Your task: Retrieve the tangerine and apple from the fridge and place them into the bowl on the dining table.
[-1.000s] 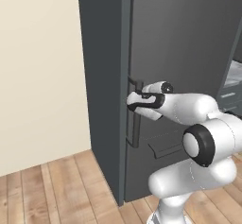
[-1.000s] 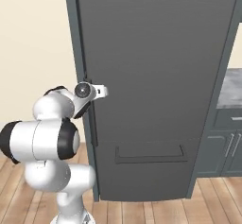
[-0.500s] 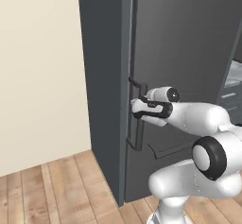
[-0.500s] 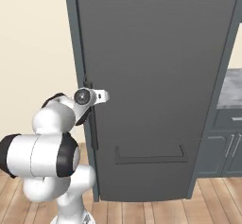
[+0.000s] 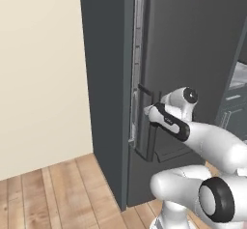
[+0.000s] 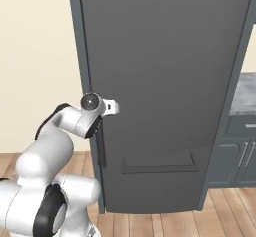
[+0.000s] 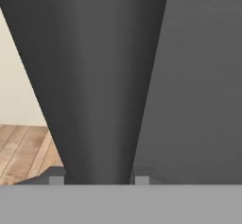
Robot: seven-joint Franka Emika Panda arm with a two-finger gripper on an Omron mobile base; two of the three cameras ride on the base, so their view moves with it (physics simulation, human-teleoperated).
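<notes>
We are at the opening step: the two-finger gripper (image 5: 150, 111) of the white arm sits at the long vertical black bar handle (image 5: 153, 126) of the tall dark grey fridge (image 6: 165, 56). In the hand view the handle (image 7: 94, 86) rises as a broad dark bar right between the two small finger tips (image 7: 56, 180), which stand close against its sides, so we judge the gripper pinching the handle rather than spread around it.

In the left base view the door (image 5: 193, 54) stands slightly away from the fridge body, with a pale strip (image 5: 137, 54) of inner edge showing in the narrow gap at the handle side; in the right base view the door front looks nearly flat and the gap is hard to tell. So we judge that the door is barely ajar and the fruit step is not yet begun.

The next move, as we see it, calls for a steady pull that follows the arc of the door about its far hinge, with the grip kept firm so the bar does not slip out.

The tangerine and the apple must lie inside the fridge, hidden by the door. In the right base view the fingers are hidden behind the wrist (image 6: 92, 103), and a grey cabinet (image 6: 240, 151) at the right edge is cut off
</notes>
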